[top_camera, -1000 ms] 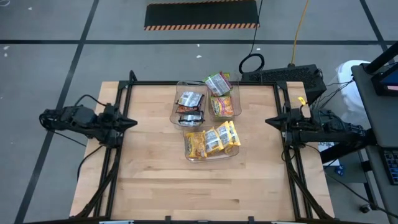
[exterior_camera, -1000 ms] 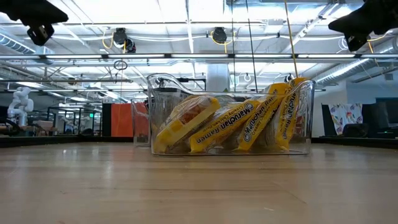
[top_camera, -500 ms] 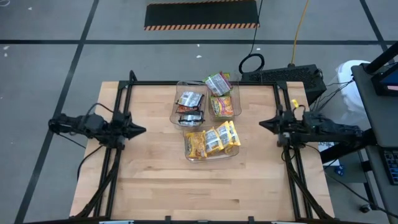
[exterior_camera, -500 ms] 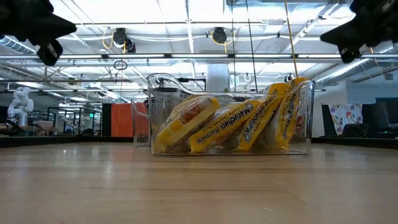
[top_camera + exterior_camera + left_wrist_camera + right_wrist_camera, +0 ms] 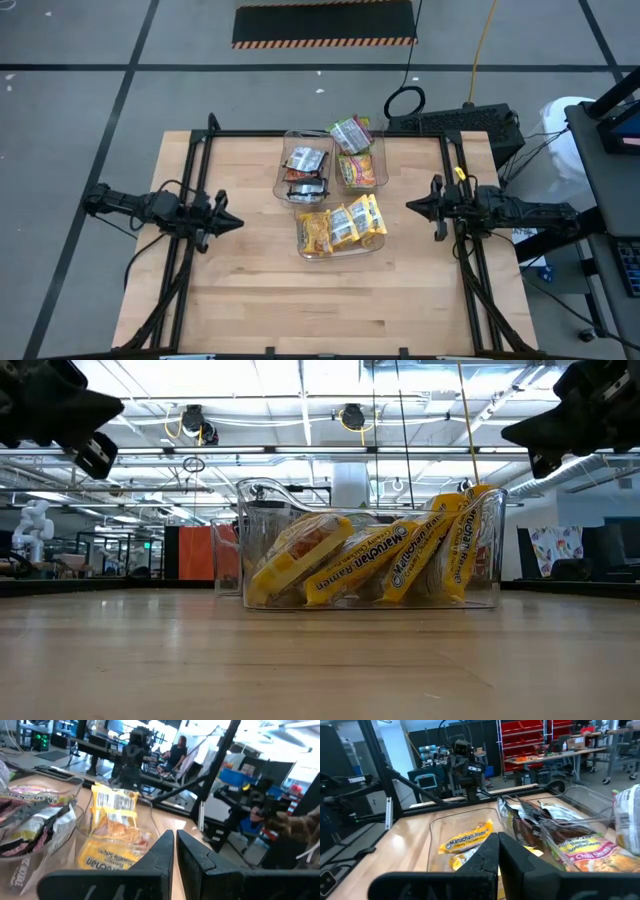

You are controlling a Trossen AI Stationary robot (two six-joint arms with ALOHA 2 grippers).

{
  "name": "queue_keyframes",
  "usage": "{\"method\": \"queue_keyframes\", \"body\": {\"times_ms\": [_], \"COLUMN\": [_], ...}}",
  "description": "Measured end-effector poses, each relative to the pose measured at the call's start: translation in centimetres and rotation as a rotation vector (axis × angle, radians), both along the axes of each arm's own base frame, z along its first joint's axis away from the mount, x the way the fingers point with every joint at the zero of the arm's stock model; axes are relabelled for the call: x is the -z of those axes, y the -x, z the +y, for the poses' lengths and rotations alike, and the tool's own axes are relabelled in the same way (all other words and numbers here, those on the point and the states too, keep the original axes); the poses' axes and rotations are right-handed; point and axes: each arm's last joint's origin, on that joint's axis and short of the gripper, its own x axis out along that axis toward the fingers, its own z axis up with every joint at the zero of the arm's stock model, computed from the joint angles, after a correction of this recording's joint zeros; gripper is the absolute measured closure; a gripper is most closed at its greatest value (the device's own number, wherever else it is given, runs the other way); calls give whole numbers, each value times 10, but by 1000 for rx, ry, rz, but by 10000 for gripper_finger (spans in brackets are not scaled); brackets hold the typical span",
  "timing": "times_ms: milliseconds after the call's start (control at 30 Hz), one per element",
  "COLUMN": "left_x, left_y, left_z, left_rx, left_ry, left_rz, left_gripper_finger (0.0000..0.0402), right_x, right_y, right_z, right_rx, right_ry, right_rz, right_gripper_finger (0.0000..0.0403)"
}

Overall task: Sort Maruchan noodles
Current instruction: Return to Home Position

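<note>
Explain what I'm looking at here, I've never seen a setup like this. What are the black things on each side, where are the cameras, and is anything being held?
This is a two-armed robot working at a wooden table. The black things are its arms. One camera looks straight down from above, one sits at tabletop height, and one rides on each wrist, looking past that arm's own two dark fingers.

The left gripper hovers over the table's left side and the right gripper over its right side. Both are shut and hold nothing.

In the middle stand three clear bins of ramen packets. The yellow packets are in the bin nearest the tabletop camera. Behind it, the dark packets are in the left bin, and the green and orange packets are in the right one.
</note>
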Motion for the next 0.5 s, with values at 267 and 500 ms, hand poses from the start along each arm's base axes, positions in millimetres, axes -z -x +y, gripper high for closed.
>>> {"method": "queue_keyframes", "body": {"times_ms": [267,500], "left_x": [21,22], "left_y": [-6,-6], "left_z": [-2,-3], "left_rx": [15,55], "left_ry": [-49,-88], "left_rz": [-2,-2], "left_gripper_finger": [376,376], "right_x": [0,20], "right_y": [0,-5], "right_z": [0,1], "right_rx": [-4,-28], "right_ry": [54,60], "right_rz": [4,44], "right_gripper_finger": [403,403]}}
